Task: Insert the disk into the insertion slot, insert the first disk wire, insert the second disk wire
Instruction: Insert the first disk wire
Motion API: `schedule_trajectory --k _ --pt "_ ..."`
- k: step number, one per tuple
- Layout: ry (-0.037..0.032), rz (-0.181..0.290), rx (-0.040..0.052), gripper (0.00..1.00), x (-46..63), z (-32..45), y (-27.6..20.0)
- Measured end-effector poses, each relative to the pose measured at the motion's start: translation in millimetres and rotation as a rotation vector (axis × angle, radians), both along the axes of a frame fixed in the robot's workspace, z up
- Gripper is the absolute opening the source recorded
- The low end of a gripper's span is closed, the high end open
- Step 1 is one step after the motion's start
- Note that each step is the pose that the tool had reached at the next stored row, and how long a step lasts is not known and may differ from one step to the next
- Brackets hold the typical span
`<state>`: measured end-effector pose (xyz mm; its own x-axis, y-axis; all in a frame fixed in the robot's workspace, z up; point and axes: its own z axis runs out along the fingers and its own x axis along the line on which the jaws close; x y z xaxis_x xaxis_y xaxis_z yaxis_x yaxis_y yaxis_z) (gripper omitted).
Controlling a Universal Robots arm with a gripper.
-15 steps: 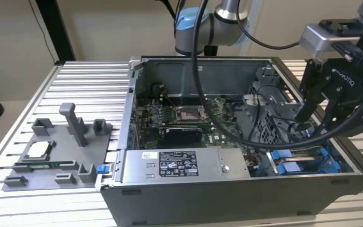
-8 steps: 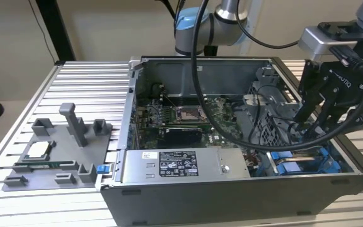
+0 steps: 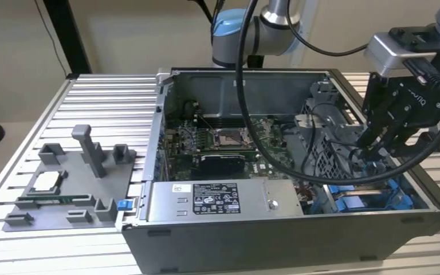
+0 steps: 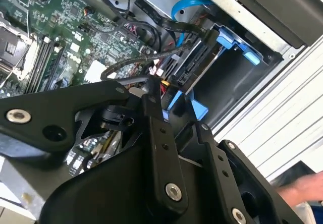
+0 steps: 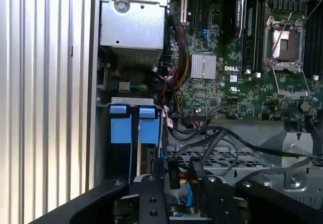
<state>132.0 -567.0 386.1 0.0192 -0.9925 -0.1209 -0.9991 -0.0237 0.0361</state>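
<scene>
Disk w/ blue carrier sits edge-on inside the insertion slot, in the PC case corner next to the power-supply box. In first wrist view two blue tabs stand side by side at the slot mouth. Claw hangs inside the case over that same corner, low among the wires, just above the blue rails. In first wrist view the claw is right at the disk's end, w/ a small black connector and red wires close against it. Claw state: open, not gripping the connector. Second wrist view: black plug sits at the disk end beside a blue tab, blue flat cable loops near it, black cables run across toward the motherboard. Motherboard lies in the case middle, CPU socket visible on it. Outside the case, on the exterior view's left: grey fixture tray w/ upright posts, flat on the slotted alu surface, just beside the case wall. Black arm cable hangs in a loop above the case
</scene>
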Motion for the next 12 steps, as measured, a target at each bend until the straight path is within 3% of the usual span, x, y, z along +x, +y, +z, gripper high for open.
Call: schedule_trajectory --k 7,8,12 --pt "-0.0001 0.009 0.0099 1.00 0.8 0.0 -0.9" --pt "0.0000 0.009 0.0104 0.00 0.8 0.0 -0.9" --pt "0.0000 0.009 0.0127 0.00 0.8 -0.1 -1.1"
